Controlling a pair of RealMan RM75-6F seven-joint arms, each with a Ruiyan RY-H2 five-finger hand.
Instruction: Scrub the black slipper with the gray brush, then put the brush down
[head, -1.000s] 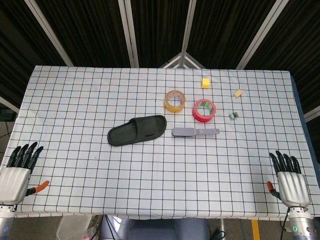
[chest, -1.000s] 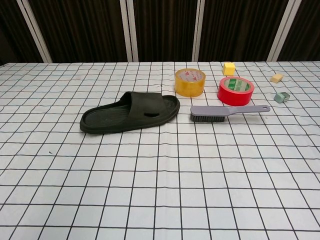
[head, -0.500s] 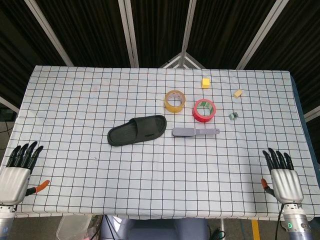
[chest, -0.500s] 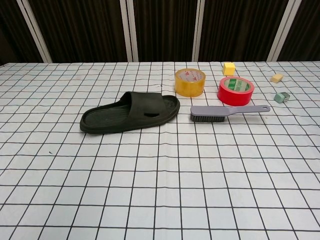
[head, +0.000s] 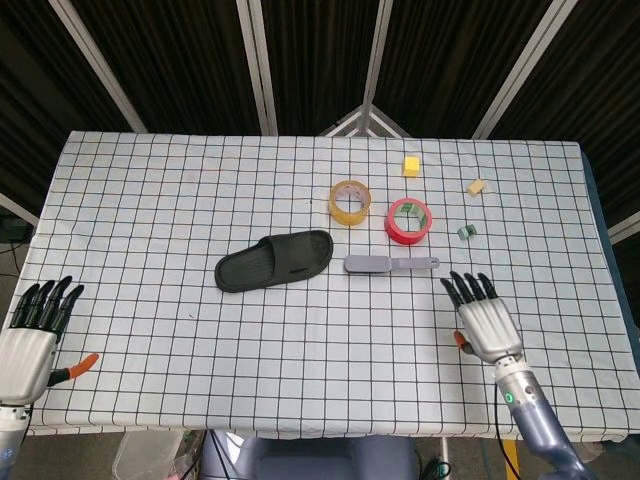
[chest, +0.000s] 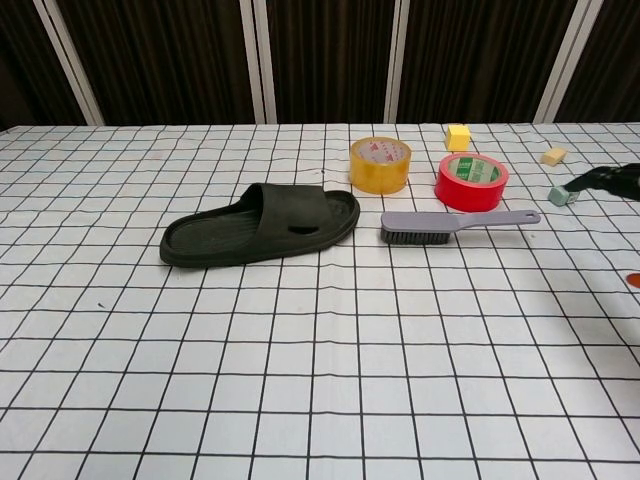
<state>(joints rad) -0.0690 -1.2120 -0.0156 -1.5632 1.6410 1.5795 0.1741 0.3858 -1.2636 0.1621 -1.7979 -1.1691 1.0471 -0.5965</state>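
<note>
Reaching inward, my right robot hand has left the worktop's near edge within the last second and now hovers, fingers spread and empty, just short of the gray long-handled plastic brush. That brush lies untouched beside the black rubber slipper, so grasping comes next. My left robot hand stays open at its corner.
</note>
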